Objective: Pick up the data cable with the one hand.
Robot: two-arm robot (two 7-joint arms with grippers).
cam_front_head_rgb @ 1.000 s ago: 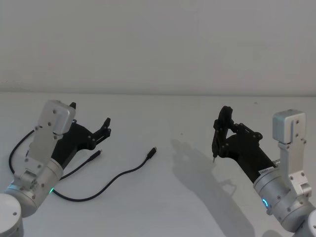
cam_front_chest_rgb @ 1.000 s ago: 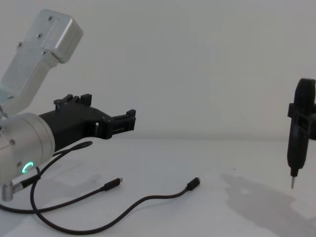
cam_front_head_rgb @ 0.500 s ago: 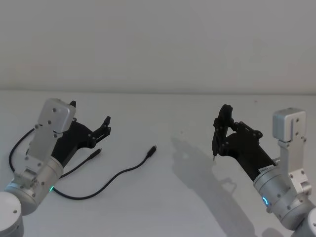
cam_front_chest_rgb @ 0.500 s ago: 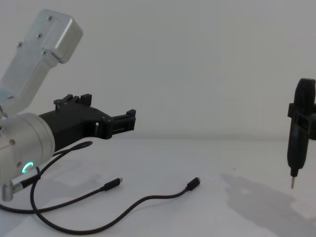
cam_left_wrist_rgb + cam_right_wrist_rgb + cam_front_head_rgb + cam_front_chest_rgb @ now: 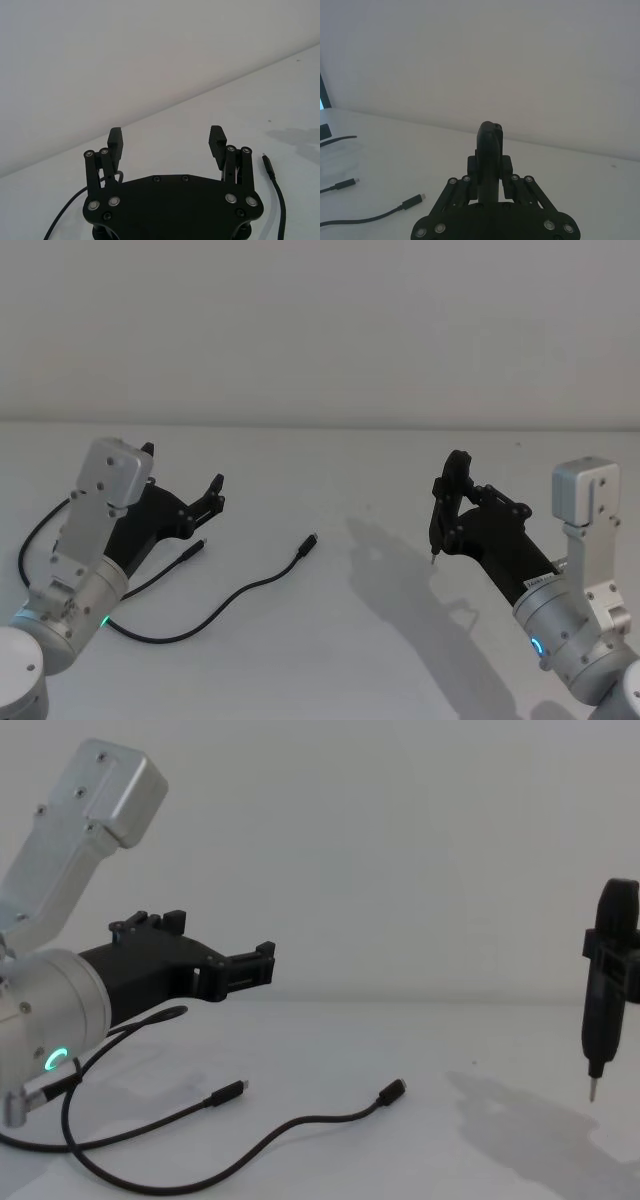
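One data cable (image 5: 245, 590), left claw (image 5: 166, 134) spread nearby

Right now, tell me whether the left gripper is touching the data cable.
No, the left gripper hangs open above the table, while the data cable lies loose on the surface, apart from its fingers.

L gripper (image 5: 182, 474), prob. spread, near cable (image 5: 232, 599)

No legible text or labels
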